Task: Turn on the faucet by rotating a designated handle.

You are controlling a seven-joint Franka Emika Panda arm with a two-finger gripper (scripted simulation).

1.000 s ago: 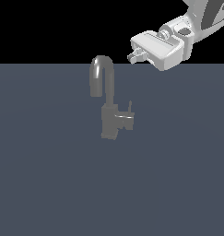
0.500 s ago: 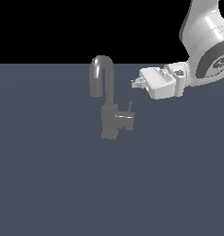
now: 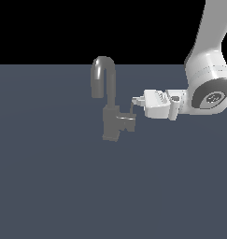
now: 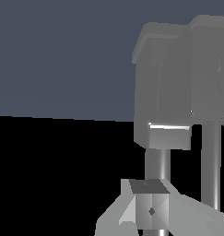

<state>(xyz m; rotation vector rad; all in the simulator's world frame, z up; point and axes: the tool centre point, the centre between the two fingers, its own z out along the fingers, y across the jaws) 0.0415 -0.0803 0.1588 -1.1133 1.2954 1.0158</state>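
The dull-grey faucet point(image 3: 110, 122) stands mid-scene in the exterior view, its gooseneck spout point(image 3: 103, 70) arching over the square base. The handle point(image 3: 128, 122) is a short boxy stub on the base's side toward the exterior view's right, with a thin lever pin point(image 3: 131, 110) rising from it. My gripper point(image 3: 136, 100) reaches in level from the exterior view's right, fingers together and empty, tips right at the top of the pin. In the wrist view the faucet point(image 4: 173, 83) fills the right side of the frame, and the handle point(image 4: 168, 137) and pin point(image 4: 158, 163) lie just beyond my gripper point(image 4: 150, 209).
The faucet stands on a flat dark grey-blue floor point(image 3: 49, 177) with a black background behind. My white arm point(image 3: 208, 88) comes down from the exterior view's upper right. Nothing else shows.
My gripper has come down from beside the top of the spout to the top of the handle's lever pin. The faucet has not moved.
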